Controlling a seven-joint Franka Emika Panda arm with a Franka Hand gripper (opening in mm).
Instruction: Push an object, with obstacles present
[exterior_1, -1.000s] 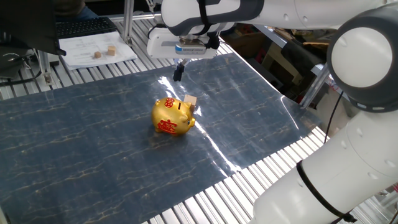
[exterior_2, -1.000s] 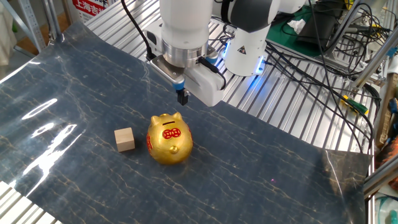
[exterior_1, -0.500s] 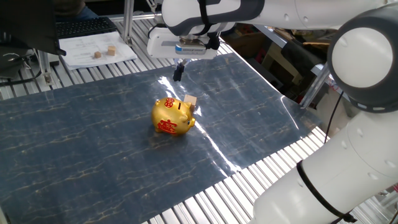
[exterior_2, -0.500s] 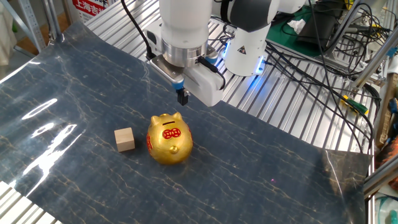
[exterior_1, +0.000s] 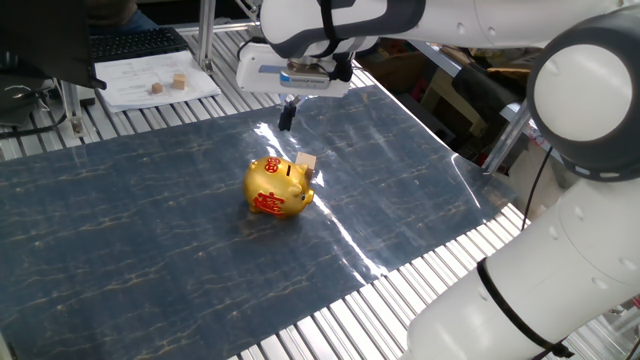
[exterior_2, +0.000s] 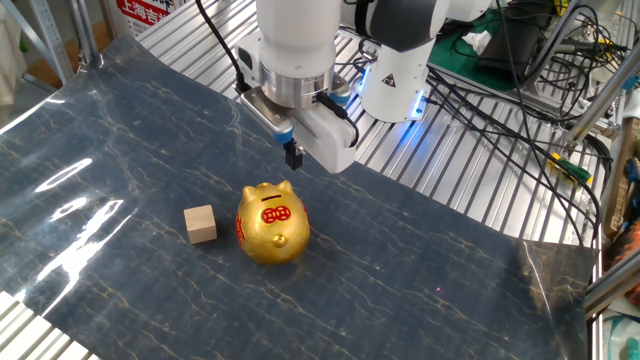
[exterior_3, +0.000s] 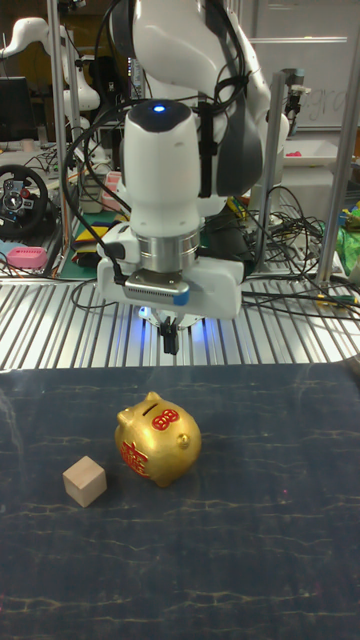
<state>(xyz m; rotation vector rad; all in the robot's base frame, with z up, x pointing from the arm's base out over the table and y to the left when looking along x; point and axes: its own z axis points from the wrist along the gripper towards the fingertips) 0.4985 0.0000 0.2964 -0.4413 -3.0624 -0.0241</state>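
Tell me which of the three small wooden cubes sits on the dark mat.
The wooden cube beside the gold piggy bank; the other two cubes sit on white paper off the mat.

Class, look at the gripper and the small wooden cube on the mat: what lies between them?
Only bare mat; the gold piggy bank sits just beside the line from gripper to wooden cube, clearest in the other fixed view.

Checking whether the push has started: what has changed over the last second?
Almost nothing. The gripper hangs shut above the mat, with at most a tiny shift. The wooden cube and the gold piggy bank sit where they were, side by side, untouched.
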